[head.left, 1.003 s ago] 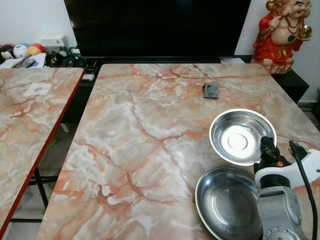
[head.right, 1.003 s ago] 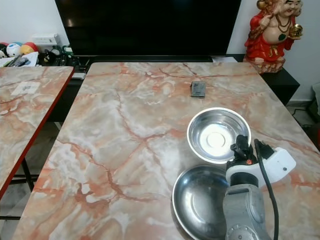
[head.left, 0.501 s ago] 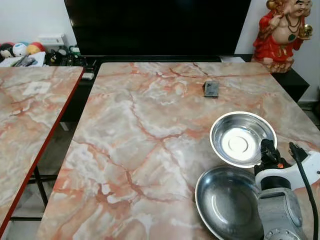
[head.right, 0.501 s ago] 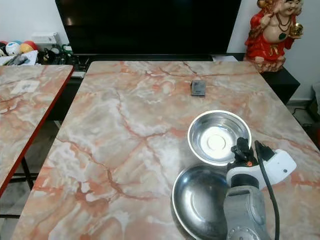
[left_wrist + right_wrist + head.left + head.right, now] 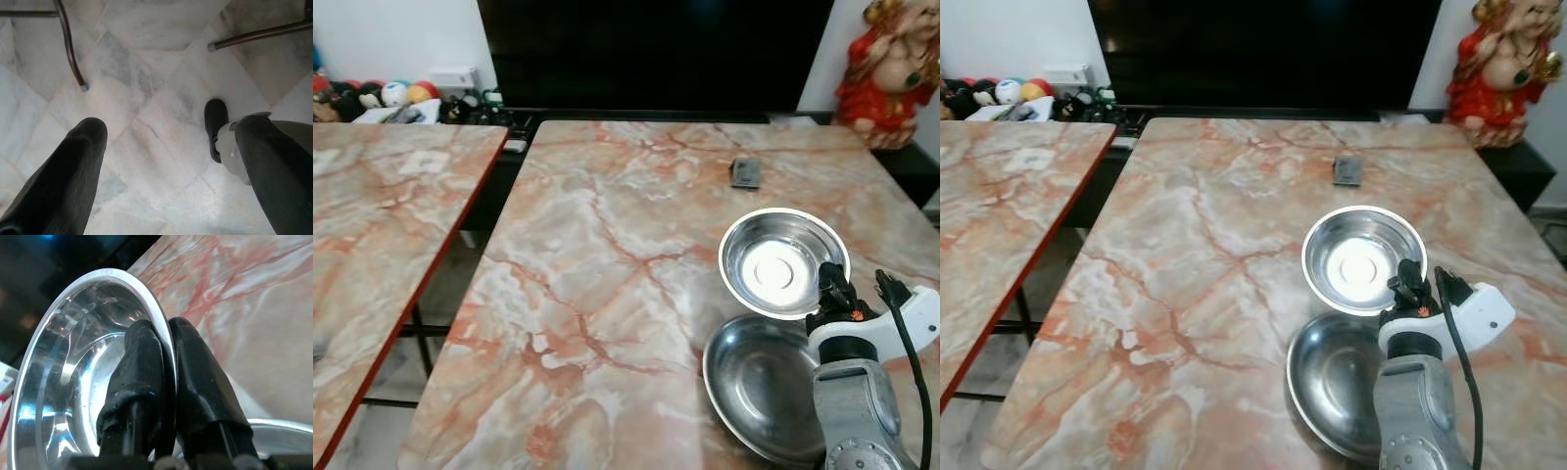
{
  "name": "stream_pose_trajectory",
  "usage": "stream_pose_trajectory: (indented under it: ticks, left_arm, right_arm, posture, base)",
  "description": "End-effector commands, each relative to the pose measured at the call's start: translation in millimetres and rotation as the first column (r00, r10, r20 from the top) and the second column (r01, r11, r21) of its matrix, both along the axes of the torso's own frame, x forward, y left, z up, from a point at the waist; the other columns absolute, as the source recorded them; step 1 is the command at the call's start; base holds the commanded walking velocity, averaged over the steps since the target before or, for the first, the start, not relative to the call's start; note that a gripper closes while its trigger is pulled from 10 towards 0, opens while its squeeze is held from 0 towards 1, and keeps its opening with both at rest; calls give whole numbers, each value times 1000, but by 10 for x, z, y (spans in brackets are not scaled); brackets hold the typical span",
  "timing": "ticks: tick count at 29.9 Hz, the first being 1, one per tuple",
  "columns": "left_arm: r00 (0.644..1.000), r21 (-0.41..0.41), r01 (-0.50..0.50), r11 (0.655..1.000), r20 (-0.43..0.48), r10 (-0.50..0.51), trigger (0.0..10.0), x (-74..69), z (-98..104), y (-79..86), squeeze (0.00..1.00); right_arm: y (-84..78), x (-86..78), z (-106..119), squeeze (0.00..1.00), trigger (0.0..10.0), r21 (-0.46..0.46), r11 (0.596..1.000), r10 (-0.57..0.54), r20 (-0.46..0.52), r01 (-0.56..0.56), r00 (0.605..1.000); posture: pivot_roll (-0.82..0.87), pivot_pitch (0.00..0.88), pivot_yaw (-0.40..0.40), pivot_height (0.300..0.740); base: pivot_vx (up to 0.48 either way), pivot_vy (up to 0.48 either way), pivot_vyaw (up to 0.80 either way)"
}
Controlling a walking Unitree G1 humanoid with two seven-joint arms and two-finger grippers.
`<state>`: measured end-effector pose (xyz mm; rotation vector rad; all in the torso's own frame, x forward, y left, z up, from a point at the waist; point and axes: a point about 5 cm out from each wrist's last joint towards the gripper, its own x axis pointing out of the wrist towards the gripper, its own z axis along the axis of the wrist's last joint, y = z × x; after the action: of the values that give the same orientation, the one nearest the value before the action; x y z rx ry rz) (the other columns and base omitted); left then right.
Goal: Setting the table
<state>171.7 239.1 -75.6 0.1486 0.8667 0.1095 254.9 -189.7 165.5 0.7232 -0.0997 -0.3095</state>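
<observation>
Two shiny round steel bowls near the marble table's (image 5: 607, 245) right edge: our right gripper (image 5: 164, 340) pinches the farther bowl's (image 5: 783, 261) rim; the nearer bowl (image 5: 759, 387) lies beside. Left gripper (image 5: 166, 147) hangs wide open.

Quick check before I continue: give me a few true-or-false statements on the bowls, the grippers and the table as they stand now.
1. The right gripper pinches the rim of the far steel bowl. True.
2. A second steel bowl sits nearer the robot on the marble table. True.
3. The left gripper holds a spoon. False: it hangs open over the floor, holding nothing.
4. The small dark object lies inside a bowl. False: it lies on the table, beyond both bowls.
</observation>
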Motion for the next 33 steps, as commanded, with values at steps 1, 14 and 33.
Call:
stream_pose_trajectory:
  ticks: [1, 14, 33]
  left_arm:
    - [1000, 6, 11, 1000, 2, -11, 10000, 16, 9, 7, 0]
    - [1000, 2, 10, 1000, 4, -10, 10000, 17, 9, 2, 0]
    - [1000, 7, 8, 1000, 0, -8, 10000, 13, 7, 7, 0]
  right_arm:
    - [58, 0, 15, 0, 10000, 37, 999, 5, 12, -5, 1000]
    - [55, 8, 7, 0, 10000, 41, 999, 1, 10, -1, 1000]
    - [61, 33, 18, 0, 10000, 44, 999, 1, 17, -2, 1000]
  posture:
    - [-16, 105, -14, 740]
    - [-15, 103, -15, 740]
    - [-14, 105, -14, 740]
  base:
    - [0, 0, 0]
    - [-57, 0, 0]
    - [0, 0, 0]
